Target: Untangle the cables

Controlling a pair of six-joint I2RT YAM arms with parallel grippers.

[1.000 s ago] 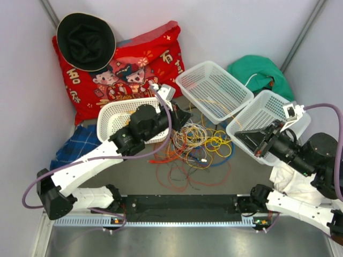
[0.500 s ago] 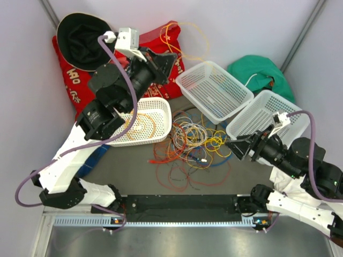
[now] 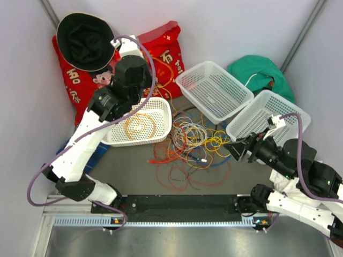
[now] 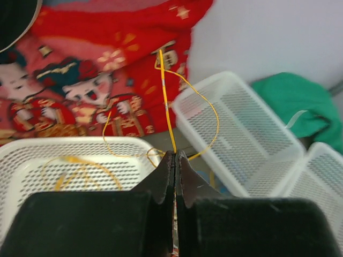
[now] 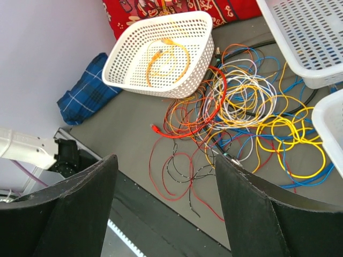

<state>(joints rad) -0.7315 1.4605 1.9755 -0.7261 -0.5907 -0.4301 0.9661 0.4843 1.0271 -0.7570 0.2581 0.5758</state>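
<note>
The cables [image 3: 195,142] lie as a tangled pile of red, orange, yellow, blue and white loops on the grey mat, also in the right wrist view [image 5: 241,107]. My left gripper [image 4: 174,154] is shut on a thin yellow cable [image 4: 166,107] that rises from the fingertips and loops over the red cushion; from above the gripper [image 3: 151,85] hangs over the back edge of the left white basket [image 3: 166,115]. An orange cable [image 5: 169,59] lies coiled inside that basket. My right gripper [image 5: 166,160] is open and empty, right of the pile [image 3: 236,148].
Two more white baskets stand at the back middle [image 3: 214,91] and right [image 3: 265,120]. A red cushion [image 3: 161,48] with a black hat [image 3: 86,40] fills the back left. A green cloth [image 3: 257,72] lies back right, a blue plaid cloth [image 5: 88,88] on the left.
My left arm pulled the yellow cable up out of the pile, swung high over the cushion, then came back toward the left basket. My right gripper opened and came lower by the right basket.
</note>
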